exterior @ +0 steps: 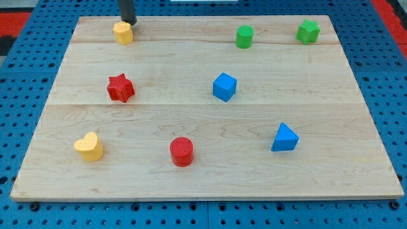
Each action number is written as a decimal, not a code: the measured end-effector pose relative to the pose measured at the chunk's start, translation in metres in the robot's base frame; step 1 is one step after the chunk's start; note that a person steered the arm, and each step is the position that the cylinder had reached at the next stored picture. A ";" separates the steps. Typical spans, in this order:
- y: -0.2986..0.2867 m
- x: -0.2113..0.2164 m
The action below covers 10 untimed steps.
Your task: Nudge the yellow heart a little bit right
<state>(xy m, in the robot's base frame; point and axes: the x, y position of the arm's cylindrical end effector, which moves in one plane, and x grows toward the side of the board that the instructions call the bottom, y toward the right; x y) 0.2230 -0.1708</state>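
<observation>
The yellow heart [89,147] lies on the wooden board [203,121] near the view's bottom left. My tip [129,23] is at the view's top left, far from the heart. It stands just behind and right of a yellow hexagonal block [123,32], touching or nearly touching it.
A red star [120,88] sits left of centre. A red cylinder [182,151] is at bottom centre. A blue cube [224,86] is in the middle and a blue triangle [284,138] at lower right. A green cylinder [244,36] and a green star [308,31] are at the top right.
</observation>
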 end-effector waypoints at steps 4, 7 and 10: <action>-0.103 0.124; -0.065 0.321; -0.032 0.320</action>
